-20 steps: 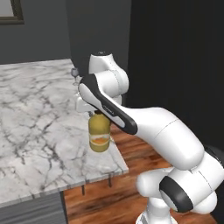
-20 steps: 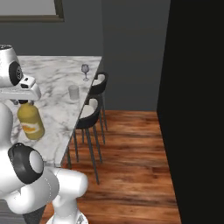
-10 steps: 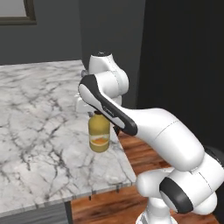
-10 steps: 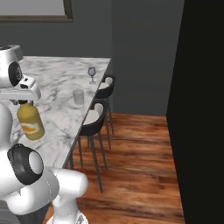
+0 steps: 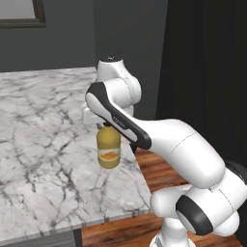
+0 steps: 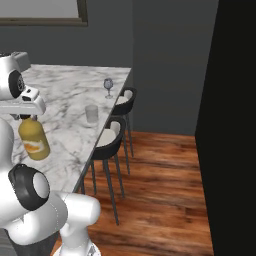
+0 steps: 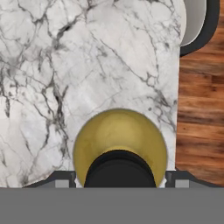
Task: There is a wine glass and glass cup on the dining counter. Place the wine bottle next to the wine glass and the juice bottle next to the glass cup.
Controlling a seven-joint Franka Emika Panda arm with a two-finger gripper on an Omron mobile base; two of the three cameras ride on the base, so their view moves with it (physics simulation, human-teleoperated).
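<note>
A: What has the gripper (image 6: 26,116) got?

B: The juice bottle (image 5: 108,148). Its fingers are closed on the black cap, and the yellow bottle hangs upright below the hand, clear of the marble. In the hand view the cap sits at six o'clock with the round yellow shoulders (image 7: 120,142) spread around it.

A: Where is it over the dining counter (image 5: 43,144)?

B: Near the counter's edge. Looking down along the hand, the marble fills everything from nine through twelve o'clock, and the wood floor (image 7: 199,113) runs down the three o'clock side, just past the edge.

A: And further out?

B: In the right base view the glass cup (image 6: 91,113) stands on the slab at about two o'clock from the bottle, well apart from it. Beyond that, further along the same line, the wine glass (image 6: 108,87) stands near the counter's edge. Two dark stools (image 6: 110,140) sit beside that edge, one behind the other.
</note>
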